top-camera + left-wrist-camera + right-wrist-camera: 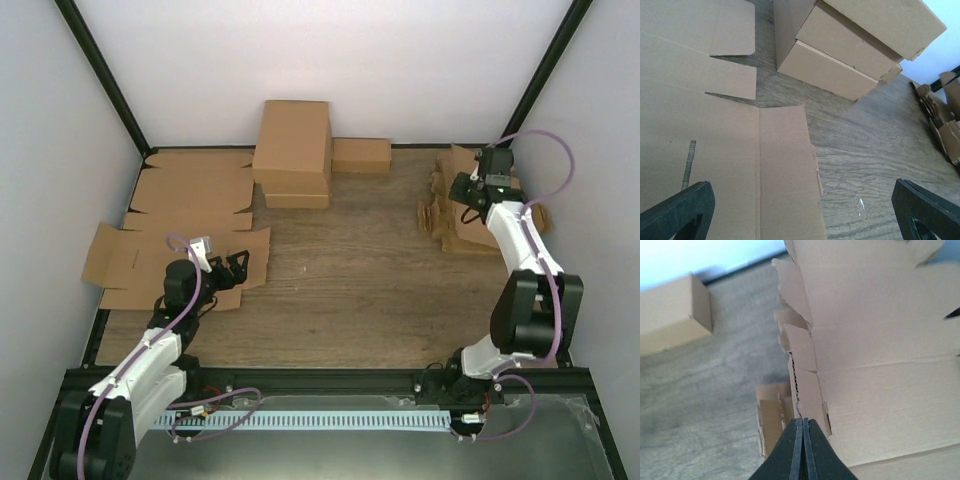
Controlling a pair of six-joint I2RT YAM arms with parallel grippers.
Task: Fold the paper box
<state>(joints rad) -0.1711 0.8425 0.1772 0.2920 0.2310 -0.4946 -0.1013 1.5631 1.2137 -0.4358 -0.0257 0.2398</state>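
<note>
1. Far left of the stack of closed cartons (292,150), and nearer the arms than it, large flat cardboard sheets (190,190) are lying spread on the table (360,290). They are not the task's piece, and nothing is acting on them.
2. Also left of the stack and nearer than it, the left gripper (232,268) is hovering over the corner of one of those sheets. Its fingers are standing wide apart with nothing between them, so it is taking no part in the folding at this point.
3. Well to the right of the stack, a pile of blanks (440,225) is sitting near the back corner.
4. At that pile, right of the stack, the right gripper (801,427) is pressing its fingers fully together. The wrist view shows the corrugated edge of a flap running straight into the tips, so it seems to be pinching the paper box (880,340) by that flap.
5. The paper box is showing as an unfolded die-cut blank: its flaps are sticking out along the edge and no walls are standing yet.
6. Judging progress, the task is only beginning. One blank is being taken by the edge; bringing it clear of the pile, raising its sides, and tucking its flaps are all remaining.
</note>
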